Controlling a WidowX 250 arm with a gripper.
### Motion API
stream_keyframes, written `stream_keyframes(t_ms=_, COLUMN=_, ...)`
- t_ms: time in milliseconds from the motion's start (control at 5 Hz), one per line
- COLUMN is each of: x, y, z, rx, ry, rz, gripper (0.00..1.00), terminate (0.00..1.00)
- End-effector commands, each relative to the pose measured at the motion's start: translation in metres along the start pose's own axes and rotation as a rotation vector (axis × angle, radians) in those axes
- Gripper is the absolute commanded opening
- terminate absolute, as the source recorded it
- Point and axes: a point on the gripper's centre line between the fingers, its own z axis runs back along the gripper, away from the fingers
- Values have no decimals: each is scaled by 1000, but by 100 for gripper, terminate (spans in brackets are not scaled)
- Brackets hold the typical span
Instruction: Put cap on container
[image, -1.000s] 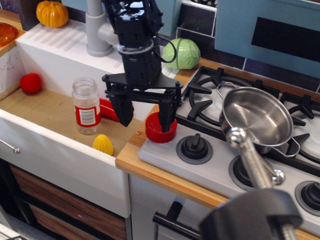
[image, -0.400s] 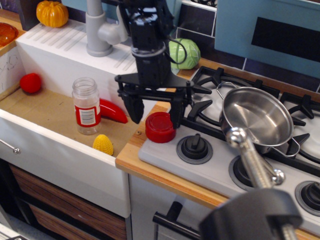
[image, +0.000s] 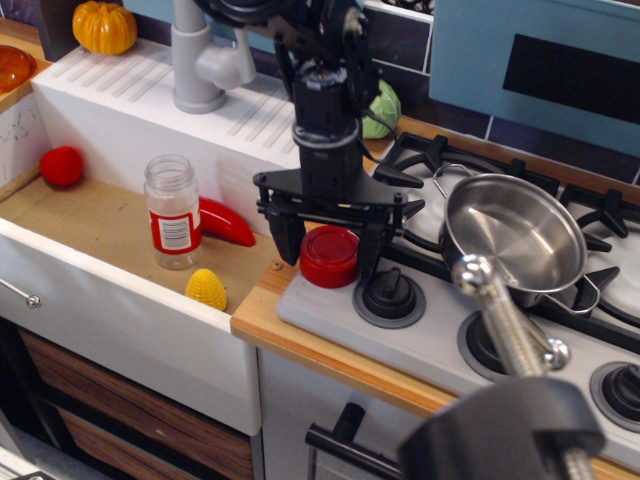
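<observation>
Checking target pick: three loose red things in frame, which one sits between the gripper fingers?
The cap, the short round red lid on the counter edge by the stove, between the open gripper fingers. The red ball and red chili pepper lie in the sink.

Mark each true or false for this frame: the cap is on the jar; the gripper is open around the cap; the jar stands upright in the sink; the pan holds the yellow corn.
1. The cap is on the jar. False: it sits on the counter edge by the stove.
2. The gripper is open, fingers either side of the cap. True.
3. The jar stands upright in the sink. True.
4. The pan holds the corn. False: the pan is empty; the corn lies in the sink.
</observation>
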Motion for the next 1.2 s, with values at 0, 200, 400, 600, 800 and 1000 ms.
stream_keyframes(t_ms=0, x=10, y=4, z=10, rx=-2, ry=-31, rz=25, gripper=0, terminate=0)
stream_keyframes(t_ms=200, x=23, y=30, z=43, rx=-54, ry=-17, rz=47, gripper=0, terminate=0)
stream_keyframes(t_ms=400, x=50, y=68, z=57, rx=-72, ry=76, rz=63, gripper=0, terminate=0)
stream_keyframes(t_ms=600, x=62, y=103, z=65, rx=-80, ry=66, rz=48, gripper=0, terminate=0)
stream_keyframes(t_ms=800, x=67, y=134, z=67, rx=-56, ry=45, rz=69, gripper=0, terminate=0)
stream_keyframes(t_ms=1000, x=72, y=154, z=63, rx=-29, ry=34, rz=76, gripper=0, terminate=0)
